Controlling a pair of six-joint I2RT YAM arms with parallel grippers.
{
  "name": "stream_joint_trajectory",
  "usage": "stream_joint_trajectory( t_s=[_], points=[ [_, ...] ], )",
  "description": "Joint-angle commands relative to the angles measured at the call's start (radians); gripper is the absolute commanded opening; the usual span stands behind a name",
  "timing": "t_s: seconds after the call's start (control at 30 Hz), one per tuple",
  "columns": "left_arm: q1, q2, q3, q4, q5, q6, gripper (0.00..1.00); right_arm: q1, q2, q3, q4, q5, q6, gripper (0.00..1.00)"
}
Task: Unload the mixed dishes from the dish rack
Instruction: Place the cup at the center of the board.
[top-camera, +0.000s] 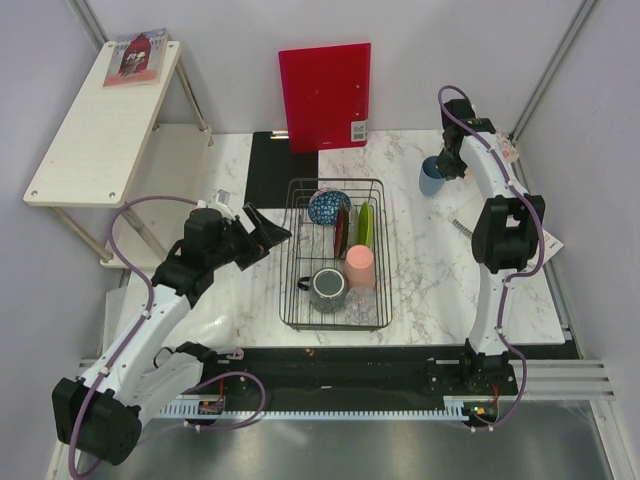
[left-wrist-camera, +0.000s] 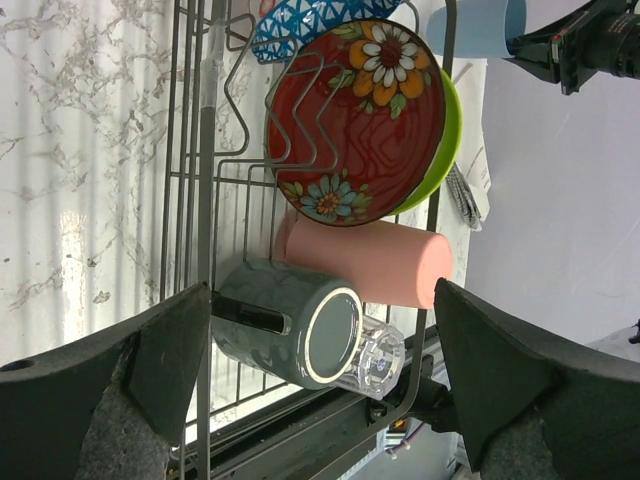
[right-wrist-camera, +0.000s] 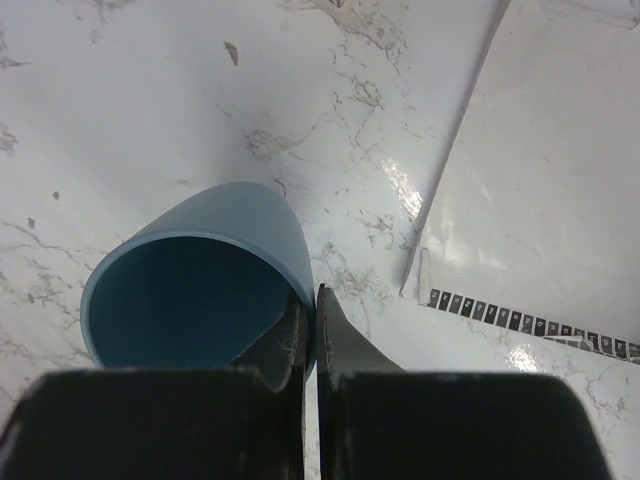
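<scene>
Mostly, the unloading lies ahead. The left pincer (top-camera: 266, 236) is spread wide and holds nothing, poised just outside the left wall of the dish rack (top-camera: 284, 262). Straight ahead of its fingers the dark grey mug (left-wrist-camera: 285, 335) stands upside down. A clear glass (left-wrist-camera: 378, 358) is tucked against the mug and the pink cup (left-wrist-camera: 370, 262) lies just beyond. Further off to one side, the dark red plate (left-wrist-camera: 355, 120) stands on edge against the lime-green dish (left-wrist-camera: 447, 150), with the blue patterned bowl (left-wrist-camera: 300, 25) past them. All six sit inside the rack; a clear glass plate I cannot make out. The right pincer (right-wrist-camera: 310, 340) is clenched on the wall of the light blue cup (right-wrist-camera: 200, 280), one finger inside and one outside, over the bench (top-camera: 430, 270) well clear of the rack. Whether the cup's base touches down I cannot tell. By my reckoning, one dish is out but unreleased.
</scene>
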Motion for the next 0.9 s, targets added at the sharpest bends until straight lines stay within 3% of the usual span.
stream_joint_trajectory(
  t_s=[0.0, 0.17, 0.27, 0.4, 0.43, 0.53, 0.73, 0.87],
  points=[
    [0.002, 0.016, 0.004, -0.006, 0.009, 0.042, 0.98, -0.008, 0.030, 0.020, -0.012, -0.004, -0.004, 0.00],
    [0.002, 0.041, 0.000, -0.006, 0.020, 0.042, 0.98, -0.014, 0.068, 0.029, -0.011, -0.030, 0.004, 0.00],
    [0.000, 0.044, -0.011, -0.006, 0.017, 0.038, 0.98, -0.017, 0.084, 0.041, -0.012, -0.044, -0.001, 0.08],
    [0.002, 0.055, -0.011, -0.006, 0.020, 0.041, 0.98, -0.021, 0.076, 0.043, -0.006, -0.056, -0.006, 0.34],
    [0.000, 0.056, -0.011, -0.004, 0.021, 0.041, 0.98, -0.019, 0.072, 0.043, -0.003, -0.062, -0.004, 0.44],
    [0.002, 0.058, 0.000, -0.006, 0.021, 0.050, 0.99, -0.019, 0.036, 0.030, 0.011, -0.081, 0.007, 0.54],
    [0.002, 0.052, 0.018, -0.006, 0.018, 0.073, 0.99, -0.018, -0.091, 0.012, 0.044, -0.157, 0.037, 0.61],
    [0.002, 0.043, 0.027, -0.004, 0.004, 0.097, 0.99, -0.001, -0.261, -0.036, 0.084, -0.225, 0.048, 0.64]
  ],
)
